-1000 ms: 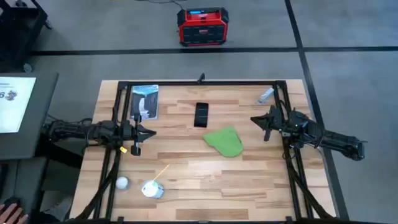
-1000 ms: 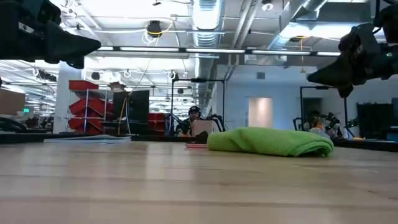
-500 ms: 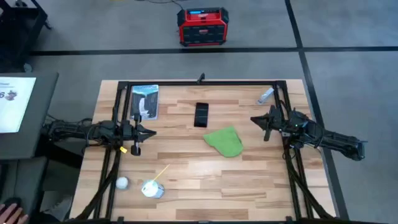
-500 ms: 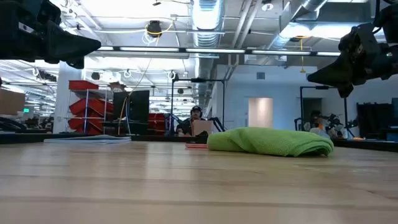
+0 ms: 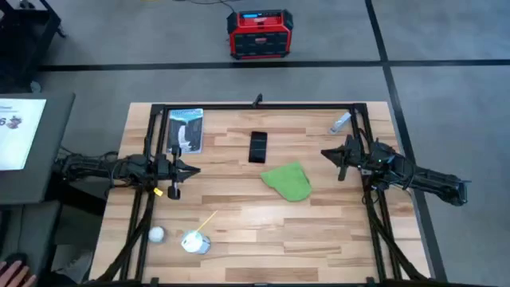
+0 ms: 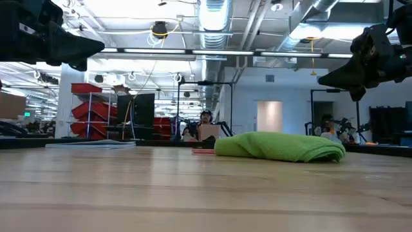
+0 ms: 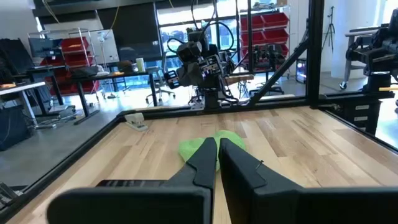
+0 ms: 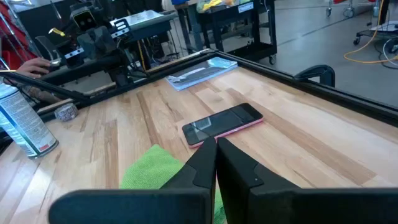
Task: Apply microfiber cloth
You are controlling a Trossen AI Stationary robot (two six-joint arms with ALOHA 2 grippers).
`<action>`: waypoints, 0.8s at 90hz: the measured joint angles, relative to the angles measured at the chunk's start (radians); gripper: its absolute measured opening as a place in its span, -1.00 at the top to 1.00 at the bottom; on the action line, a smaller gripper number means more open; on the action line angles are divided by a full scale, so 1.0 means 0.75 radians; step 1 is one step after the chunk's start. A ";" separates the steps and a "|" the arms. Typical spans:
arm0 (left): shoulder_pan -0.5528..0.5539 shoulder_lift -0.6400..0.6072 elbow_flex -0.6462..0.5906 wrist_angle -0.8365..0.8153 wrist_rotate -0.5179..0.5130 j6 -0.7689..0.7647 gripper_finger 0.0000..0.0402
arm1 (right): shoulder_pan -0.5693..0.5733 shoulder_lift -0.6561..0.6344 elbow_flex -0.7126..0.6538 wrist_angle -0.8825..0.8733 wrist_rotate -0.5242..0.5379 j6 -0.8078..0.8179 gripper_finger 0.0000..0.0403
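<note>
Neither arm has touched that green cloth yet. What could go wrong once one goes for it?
The microfiber cloth lies bunched right beside the phone, so a grab might nudge the phone. The right gripper and left gripper are both shut and would need to open first. The soft, folded fabric may lift only partly.

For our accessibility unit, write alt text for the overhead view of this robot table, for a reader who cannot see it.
A green microfiber cloth lies near the middle of a wooden table, just in front of a dark phone. The left gripper and right gripper, both shut, wait at opposite sides, apart from the cloth.
</note>
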 joint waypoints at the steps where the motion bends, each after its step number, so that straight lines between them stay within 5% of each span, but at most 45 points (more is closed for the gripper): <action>1: 0.000 0.000 0.000 0.000 0.000 0.000 1.00 | 0.000 0.000 0.000 0.000 0.000 0.000 1.00; 72: 0.000 0.000 0.000 0.000 0.000 -0.043 1.00 | 0.000 0.000 0.000 0.000 0.000 0.000 1.00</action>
